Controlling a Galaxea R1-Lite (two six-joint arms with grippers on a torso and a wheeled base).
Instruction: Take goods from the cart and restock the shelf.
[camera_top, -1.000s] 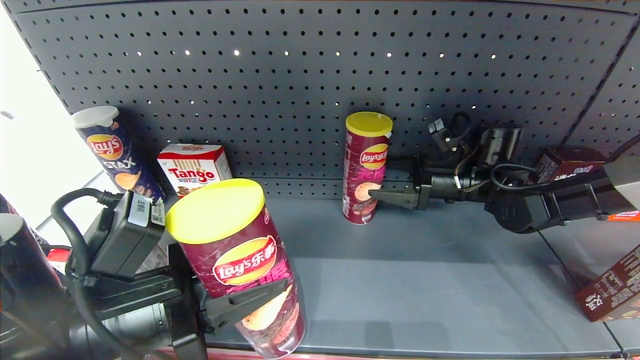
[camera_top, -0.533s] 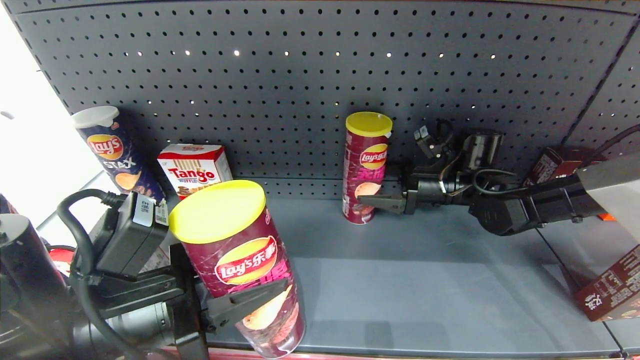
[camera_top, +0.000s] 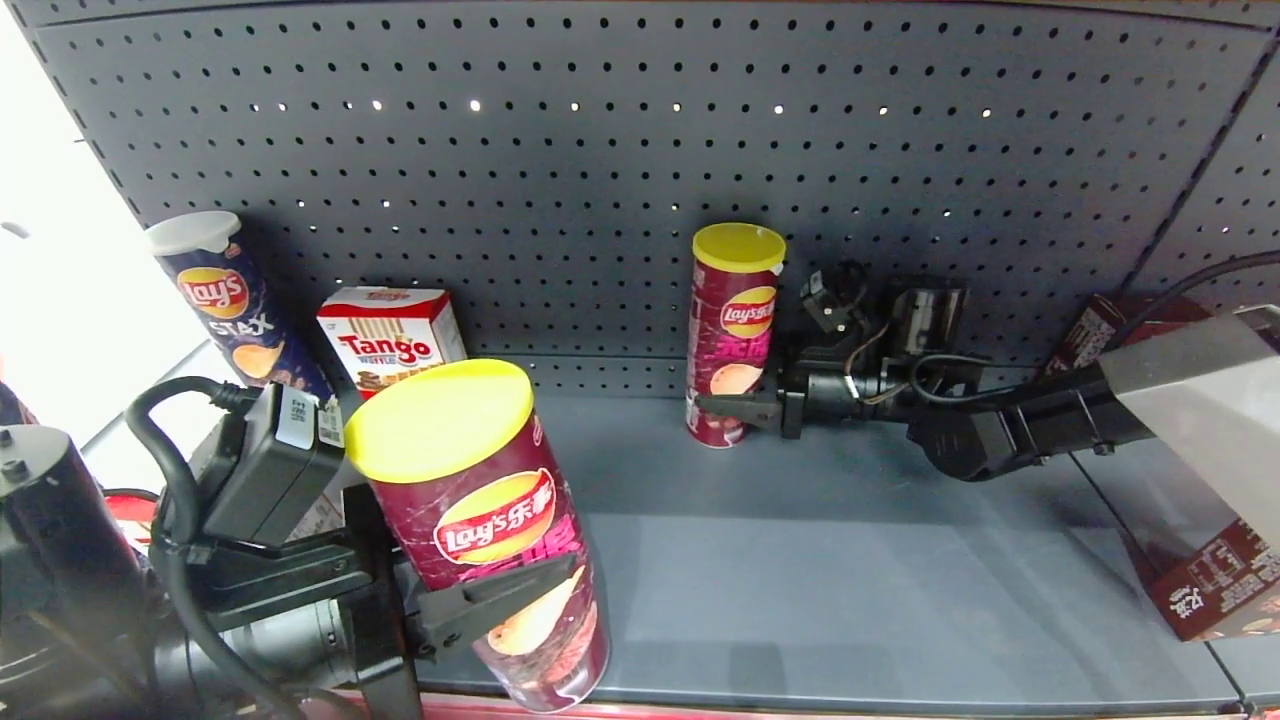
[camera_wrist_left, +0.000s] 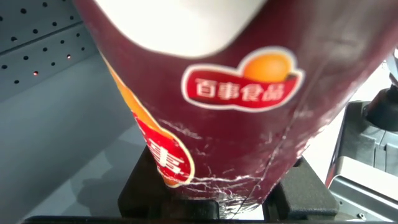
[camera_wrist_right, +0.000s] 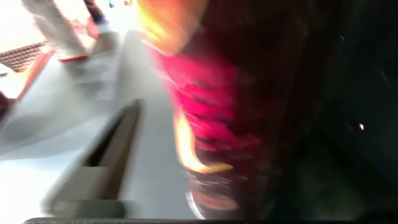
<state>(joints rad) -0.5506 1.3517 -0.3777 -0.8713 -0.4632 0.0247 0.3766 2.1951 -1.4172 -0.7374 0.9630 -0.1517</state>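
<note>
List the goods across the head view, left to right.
blue chip can → wafer box → held maroon can in the left claw → standing maroon can by the back wall → brown box at the right edge

Yellow-lidded maroon rear can (camera_top: 733, 340) stands on shelf (camera_top: 850, 570); matching front can (camera_top: 490, 530) at edge.

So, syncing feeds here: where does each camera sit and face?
Head view: on the head, looking down at the shelf; left gripper grips the near can, right gripper beside the far can.
Left wrist view: on that wrist, close against the near can; gripper base shows.
Right wrist view: on that wrist, facing the far can; one finger shows.
Shared: head view shows both cans too.
</note>
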